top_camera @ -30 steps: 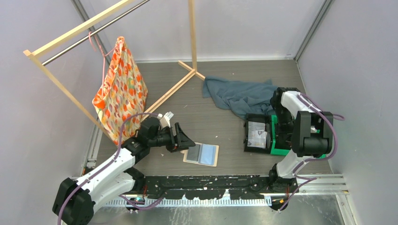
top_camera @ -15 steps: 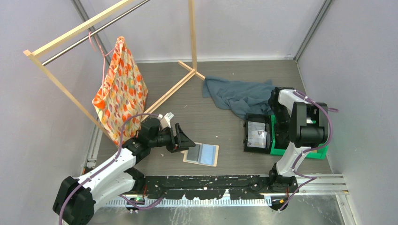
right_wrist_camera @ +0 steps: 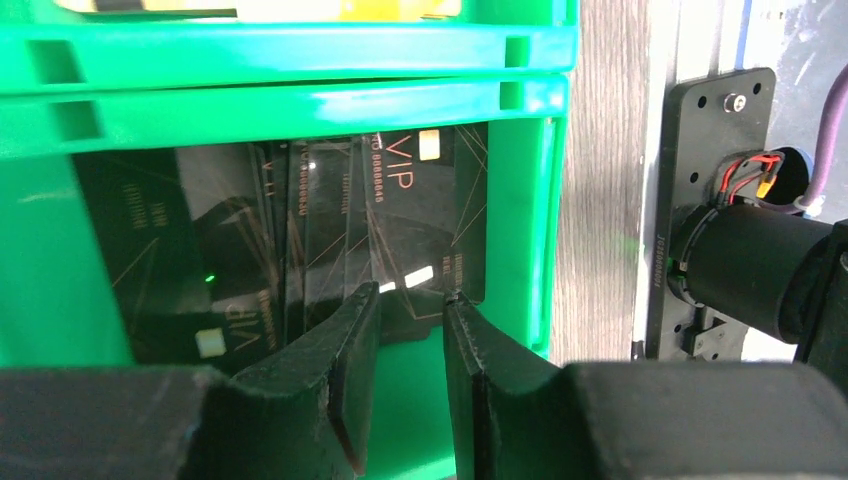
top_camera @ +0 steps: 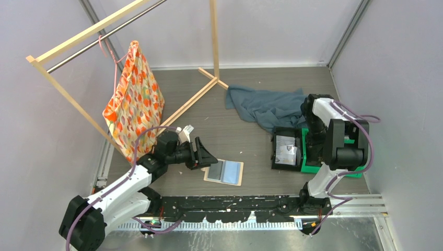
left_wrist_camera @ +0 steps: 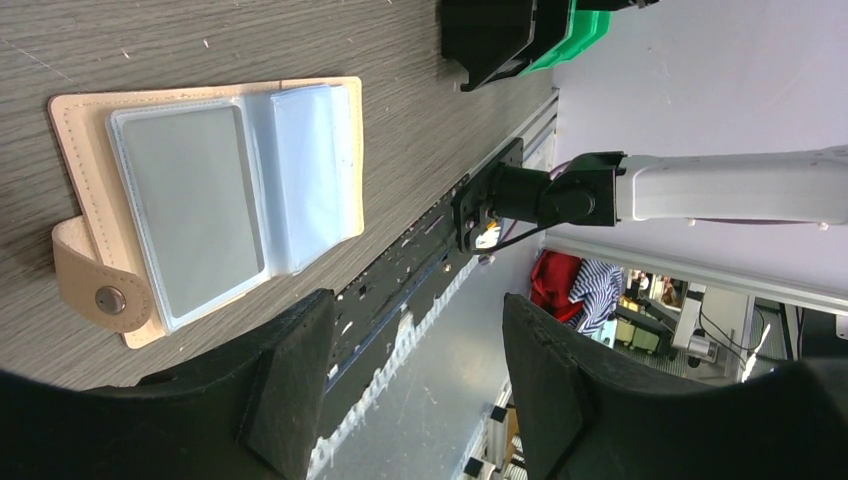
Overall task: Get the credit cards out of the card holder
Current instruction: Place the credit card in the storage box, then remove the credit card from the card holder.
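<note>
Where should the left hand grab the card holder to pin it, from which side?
Its snap tab, from the left end nearest the left hand: the tab seems to loop up off the table, while the open holder lies flat.

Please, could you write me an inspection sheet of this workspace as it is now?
Surface: grey wood table, small pale specks.
Job's things: holder open flat, one grey card seemingly in a pocket; dark cards in the green bin.
Clutter: black tray, blue cloth, orange bag on a wooden rack.
Claws: left claw open, beside the holder; right claw over the cards, narrowly open.
Cables: purple cables looping along both arms.
Surroundings: plain grey walls.
</note>
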`<state>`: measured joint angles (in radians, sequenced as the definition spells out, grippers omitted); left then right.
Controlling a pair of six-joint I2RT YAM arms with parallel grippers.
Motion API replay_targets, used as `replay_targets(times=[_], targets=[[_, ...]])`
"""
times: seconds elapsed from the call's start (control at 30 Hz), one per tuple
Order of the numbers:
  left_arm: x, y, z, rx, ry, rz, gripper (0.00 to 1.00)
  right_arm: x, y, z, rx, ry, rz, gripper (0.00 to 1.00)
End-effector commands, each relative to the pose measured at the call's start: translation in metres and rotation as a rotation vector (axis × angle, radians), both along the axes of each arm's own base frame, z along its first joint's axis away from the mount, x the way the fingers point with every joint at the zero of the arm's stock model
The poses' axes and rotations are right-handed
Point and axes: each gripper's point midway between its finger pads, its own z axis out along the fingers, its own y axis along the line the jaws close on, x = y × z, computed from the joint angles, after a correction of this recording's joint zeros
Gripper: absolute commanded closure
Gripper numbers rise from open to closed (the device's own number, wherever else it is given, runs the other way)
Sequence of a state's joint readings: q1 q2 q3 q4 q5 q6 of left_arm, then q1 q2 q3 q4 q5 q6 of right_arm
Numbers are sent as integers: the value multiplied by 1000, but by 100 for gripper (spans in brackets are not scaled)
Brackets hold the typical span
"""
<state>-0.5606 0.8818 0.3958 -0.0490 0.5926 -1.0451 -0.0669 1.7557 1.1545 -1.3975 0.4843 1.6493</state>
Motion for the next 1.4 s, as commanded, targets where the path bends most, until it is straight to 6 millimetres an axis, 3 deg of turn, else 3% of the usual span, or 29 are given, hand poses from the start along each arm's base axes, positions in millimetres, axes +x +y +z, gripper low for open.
replay_targets(times=[0.0,0.17,0.27,0.4,0.5,0.6,0.67,0.7,0.83,0.9,1.03,1.2,1.37], targets=[[2,-2,5,-28,-19,-9,37,6,-11,41,-62,-102,24,66],[2,-3,7,-42,-42,-12,37,12,-13,71,-77,-231,78,69],[2,-4,10,-45,-64,-26,37,29,-6,92,-94,-371,207,72],[6,-4,3,-23,-68,-24,36,53,39,130,-141,-606,533,77],[9,-6,-4,-19,-61,-23,37,65,94,141,-81,-798,821,73],[13,-6,-11,13,-67,-24,37,68,174,131,151,-985,1149,66],[18,-2,-20,67,-53,-6,37,57,219,120,295,-1083,1275,54],[20,0,-24,93,-46,5,37,47,231,110,336,-1071,1314,52],[19,3,-39,143,3,11,39,15,262,75,388,-951,1433,56],[20,4,-45,153,17,15,39,-5,289,67,441,-946,1517,57],[21,4,-53,174,29,7,40,-27,323,54,504,-924,1596,63],[26,6,-64,209,20,14,42,-36,347,25,589,-899,1593,75],[26,7,-74,227,29,10,45,-40,352,2,615,-853,1575,85]])
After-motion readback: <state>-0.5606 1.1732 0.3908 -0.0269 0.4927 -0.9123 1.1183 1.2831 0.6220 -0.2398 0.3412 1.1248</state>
